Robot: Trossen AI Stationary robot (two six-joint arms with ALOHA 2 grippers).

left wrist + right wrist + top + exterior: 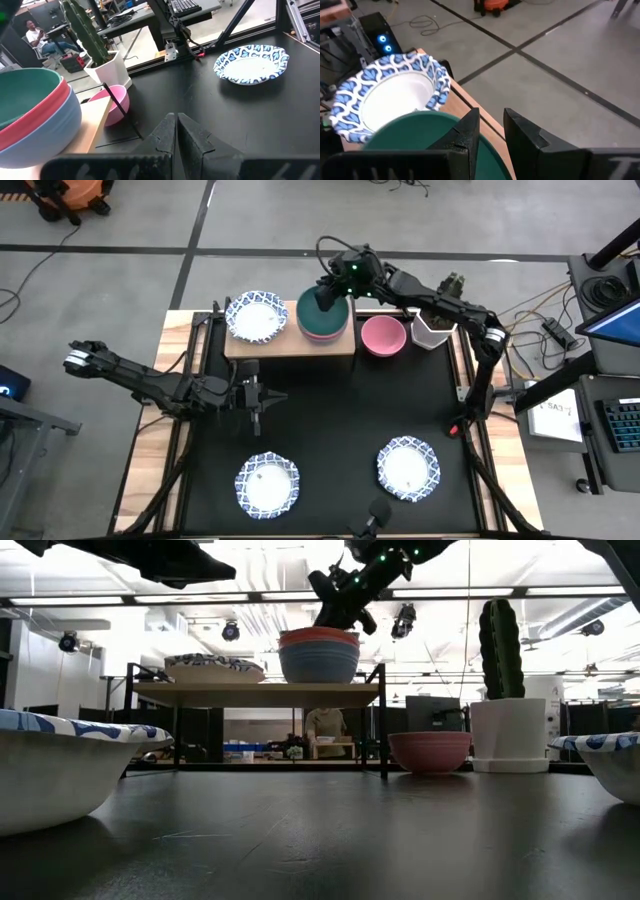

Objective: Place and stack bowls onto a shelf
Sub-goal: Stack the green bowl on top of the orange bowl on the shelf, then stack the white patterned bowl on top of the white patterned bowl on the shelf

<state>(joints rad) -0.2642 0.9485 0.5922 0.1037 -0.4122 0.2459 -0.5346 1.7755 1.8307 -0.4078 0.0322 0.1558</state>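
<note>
1. Shelf (290, 346) at far edge of black mat (330, 430), on the bench (150, 480); light wood top on thin black legs.
2. On shelf: blue-patterned white bowl (256, 316) at left end; just beside it, a stack of grey-blue bowl (318, 662), red bowl (318, 637) and green bowl (322, 311), green one on top.
3. Right gripper (334, 288) directly over the stack; in right wrist view, fingers (466, 131) astride the green bowl's rim, one inside and one outside, a gap showing between them. Clamped on rim or slack: cannot tell.
4. Left gripper (255, 402) out over the mat, just in front of the shelf; fingers (192, 135) clenched together, nothing between them.
5. Pink bowl (383, 336) on mat just right of the shelf, off it.
6. White pot with cactus (436, 328) just beside the pink bowl, at far right corner of mat, under the right arm's forearm in high view.
7. Two more patterned bowls on near part of mat, well apart: near-left bowl (267, 483) and near-right bowl (408, 467).
8. Shelf space to right of the stack narrow; stack takes middle and right portion.
9. Seated person (37, 37) in the room beyond the bench, seen in left wrist view.
</note>
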